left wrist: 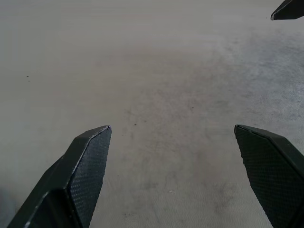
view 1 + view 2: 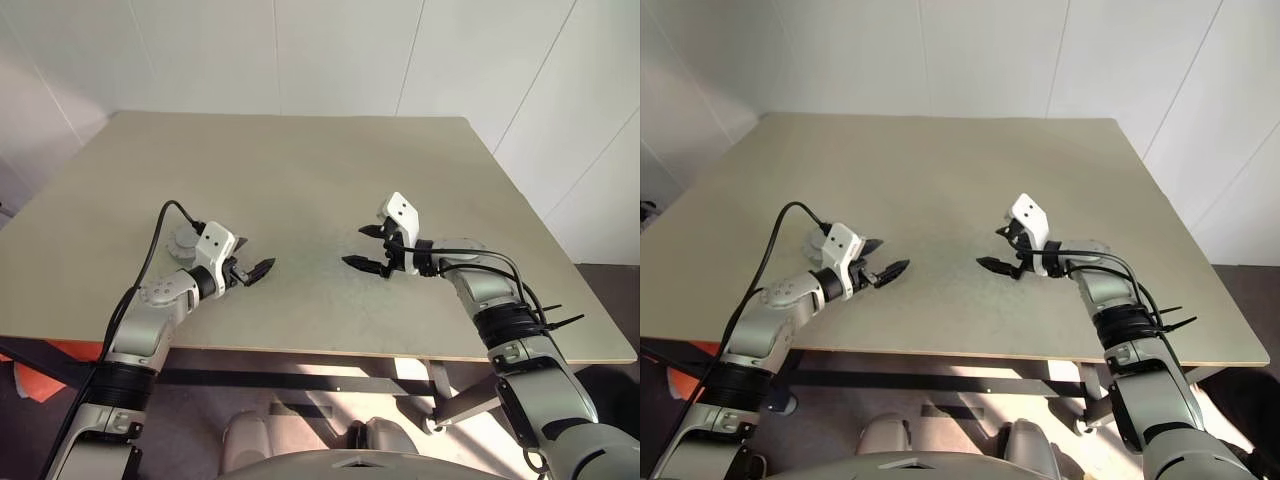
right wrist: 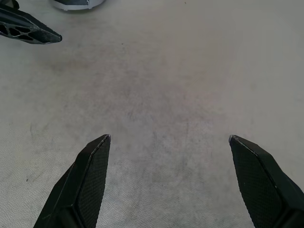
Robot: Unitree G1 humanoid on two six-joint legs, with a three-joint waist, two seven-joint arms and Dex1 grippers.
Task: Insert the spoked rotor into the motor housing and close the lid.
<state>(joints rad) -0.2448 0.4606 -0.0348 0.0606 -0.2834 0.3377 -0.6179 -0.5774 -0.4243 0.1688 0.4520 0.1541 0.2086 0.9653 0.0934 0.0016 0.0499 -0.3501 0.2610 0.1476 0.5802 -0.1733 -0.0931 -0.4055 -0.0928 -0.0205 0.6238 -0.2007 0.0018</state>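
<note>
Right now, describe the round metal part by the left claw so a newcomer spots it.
On the beige table, find the left claw near the front edge. Behind its white wrist block sits the round grey metal part, partly hidden. Unlike the black cable beside it, it is pale and disc-shaped.

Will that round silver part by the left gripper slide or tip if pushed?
The round silver part looks metal, so probably stiff and heavy. It sits low on the table, so a push likely slides rather than tips it.
</note>
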